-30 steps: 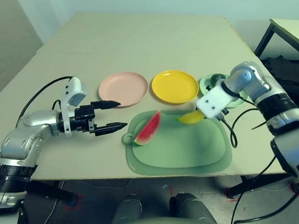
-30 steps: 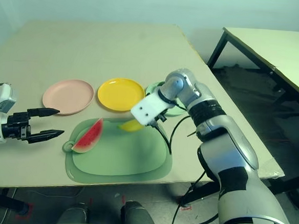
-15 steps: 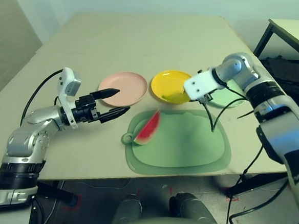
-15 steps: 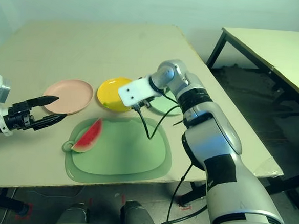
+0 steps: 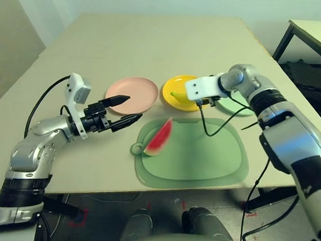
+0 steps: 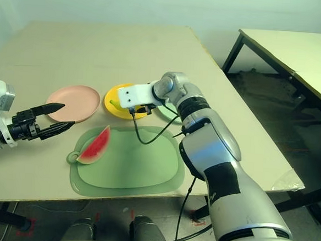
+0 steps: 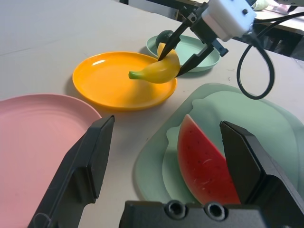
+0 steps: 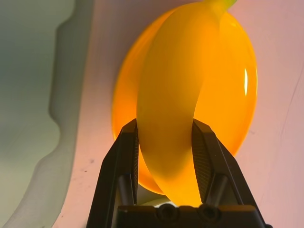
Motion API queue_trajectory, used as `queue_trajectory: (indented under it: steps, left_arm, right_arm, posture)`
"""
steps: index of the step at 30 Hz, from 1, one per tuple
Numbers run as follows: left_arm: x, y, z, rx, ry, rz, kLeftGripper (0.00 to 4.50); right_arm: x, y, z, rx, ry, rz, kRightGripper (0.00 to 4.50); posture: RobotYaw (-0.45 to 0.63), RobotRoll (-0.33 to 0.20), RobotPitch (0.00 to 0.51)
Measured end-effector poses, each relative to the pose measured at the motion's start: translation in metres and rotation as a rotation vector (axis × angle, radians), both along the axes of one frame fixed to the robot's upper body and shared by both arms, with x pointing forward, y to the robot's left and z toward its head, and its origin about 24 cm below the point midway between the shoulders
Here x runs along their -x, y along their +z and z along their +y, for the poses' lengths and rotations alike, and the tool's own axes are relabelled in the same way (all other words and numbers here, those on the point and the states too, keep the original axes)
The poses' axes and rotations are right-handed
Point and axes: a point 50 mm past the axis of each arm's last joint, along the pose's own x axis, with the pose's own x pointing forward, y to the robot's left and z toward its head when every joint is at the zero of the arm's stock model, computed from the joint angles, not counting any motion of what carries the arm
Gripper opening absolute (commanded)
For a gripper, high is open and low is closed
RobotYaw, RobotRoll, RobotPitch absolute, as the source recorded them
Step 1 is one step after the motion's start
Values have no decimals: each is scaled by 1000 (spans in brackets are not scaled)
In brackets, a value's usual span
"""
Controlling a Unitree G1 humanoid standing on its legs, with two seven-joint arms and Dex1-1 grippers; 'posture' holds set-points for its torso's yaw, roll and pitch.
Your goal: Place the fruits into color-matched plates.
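Observation:
My right gripper (image 8: 165,127) is shut on the yellow banana (image 7: 156,71) and holds it just over the yellow plate (image 5: 172,85). The red watermelon wedge (image 5: 159,137) stands on its green rind at the left end of the green cutting mat (image 5: 202,156). My left gripper (image 5: 134,107) is open, hovering left of the mat by the pink plate's (image 5: 132,93) front edge, its fingers (image 7: 80,166) pointing at the wedge. The mint green plate (image 5: 236,106) lies right of the yellow one, partly behind my right arm. A dark green avocado (image 7: 164,36) shows partly on it.
The mat's ring handle (image 5: 137,149) points toward my left gripper. Black cables hang from my right wrist over the mat's far edge. A second table (image 5: 320,38) stands to the right, beyond the table's edge. Bare tabletop stretches behind the plates.
My right gripper has carried the banana from over the mat's far edge leftward to above the yellow plate. My left gripper has moved right and up, toward the watermelon.

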Motion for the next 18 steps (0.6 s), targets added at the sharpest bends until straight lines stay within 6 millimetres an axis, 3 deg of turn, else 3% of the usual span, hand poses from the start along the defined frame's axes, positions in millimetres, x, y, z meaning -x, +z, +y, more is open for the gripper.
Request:
queue_trajectory:
  steps: [4,12,18]
  left_arm:
    - [0,-1,-1,22,3,2,4500]
    - [2,-2,0,14,18,7,4500]
    - [6,-7,2,2,25,26,4500]
  right_arm:
    - [0,-4,12,-57,-51,22,1600]
    - [-2,-8,15,-73,-98,7,1600]
    - [-1,-16,12,-62,-115,19,3599]
  posture:
    - [-14,0,65]
    - [7,0,67]
    - [5,0,66]
